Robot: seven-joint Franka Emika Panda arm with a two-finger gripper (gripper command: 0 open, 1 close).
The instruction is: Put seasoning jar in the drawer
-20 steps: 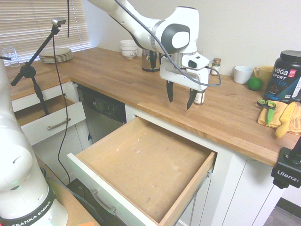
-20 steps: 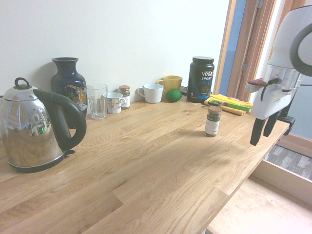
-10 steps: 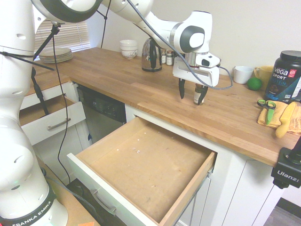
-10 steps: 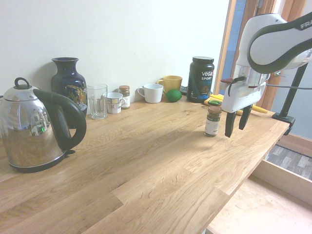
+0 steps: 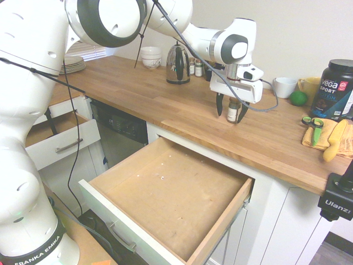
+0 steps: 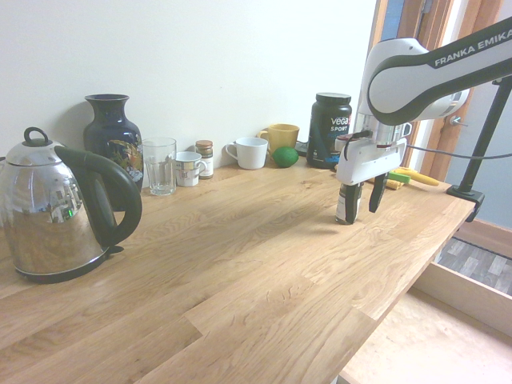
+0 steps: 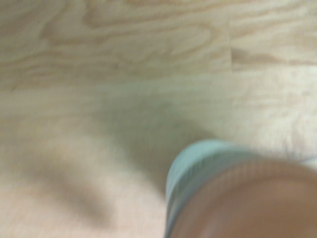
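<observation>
The gripper (image 5: pixel 232 110) points straight down, jaws wide and holding nothing, straddling the upright seasoning jar (image 5: pixel 234 111) on the wooden counter (image 5: pixel 138 88), behind the open drawer (image 5: pixel 171 193).

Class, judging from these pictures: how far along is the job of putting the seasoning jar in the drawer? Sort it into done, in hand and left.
Done: the drawer is pulled open, its wooden bottom bare. In hand: the gripper points down with open fingers either side of the seasoning jar, which stands upright on the countertop; no grip shows yet. Left: closing on the jar, lifting it, carrying it over and setting it in the drawer.
</observation>
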